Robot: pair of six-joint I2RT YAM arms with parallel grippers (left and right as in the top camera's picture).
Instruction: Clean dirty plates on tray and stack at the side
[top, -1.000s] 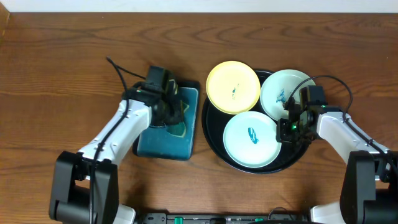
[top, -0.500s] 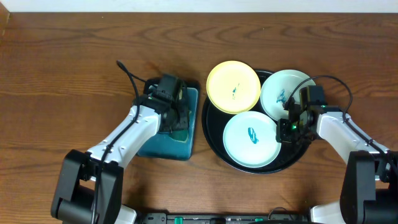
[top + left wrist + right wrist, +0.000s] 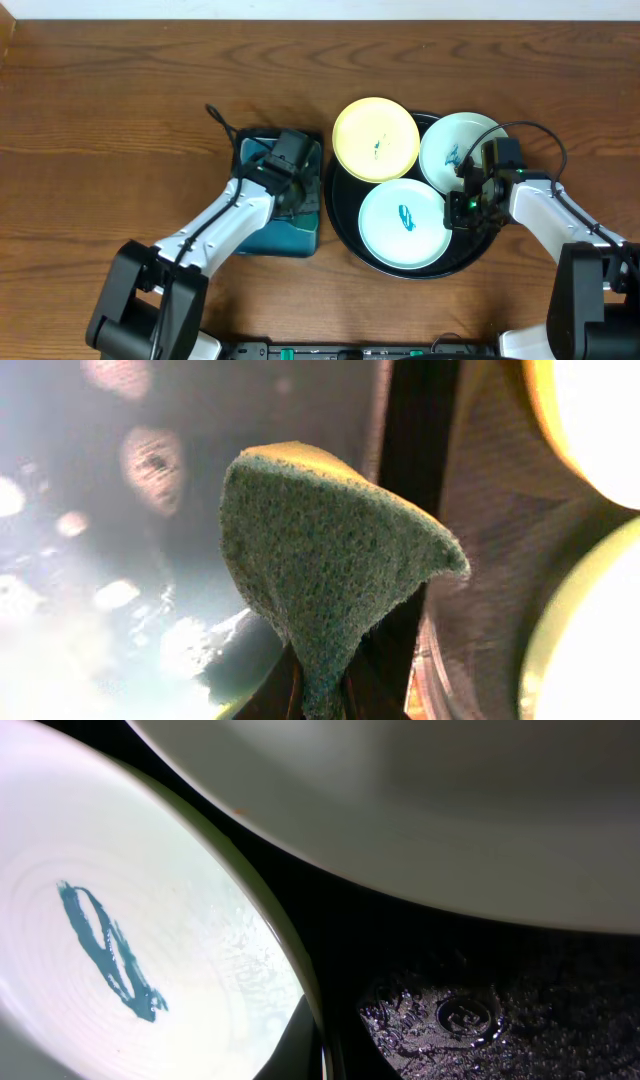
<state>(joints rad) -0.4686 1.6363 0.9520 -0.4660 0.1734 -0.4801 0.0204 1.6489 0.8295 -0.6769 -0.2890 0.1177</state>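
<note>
Three plates lie on the round black tray (image 3: 340, 215): a pale yellow plate (image 3: 375, 140) at the back left, a mint-white plate (image 3: 452, 148) at the back right and a mint-white plate (image 3: 402, 222) in front, each with a blue-green smear. My left gripper (image 3: 296, 203) hangs over the teal tray's right edge, shut on a green sponge (image 3: 320, 570) that sticks out in front of its fingers. My right gripper (image 3: 462, 207) is shut on the right rim of the front plate (image 3: 100, 950), one finger (image 3: 300, 1040) lying on the plate's inner side.
A rectangular teal tray (image 3: 262, 235) lies just left of the black tray, its wet surface (image 3: 90, 620) showing in the left wrist view. Bare wooden table (image 3: 120, 120) surrounds both trays. The black tray's floor (image 3: 480, 1010) is wet.
My left gripper has moved right across the teal tray toward the black tray, carrying the sponge. The right arm and the plates have not moved.
</note>
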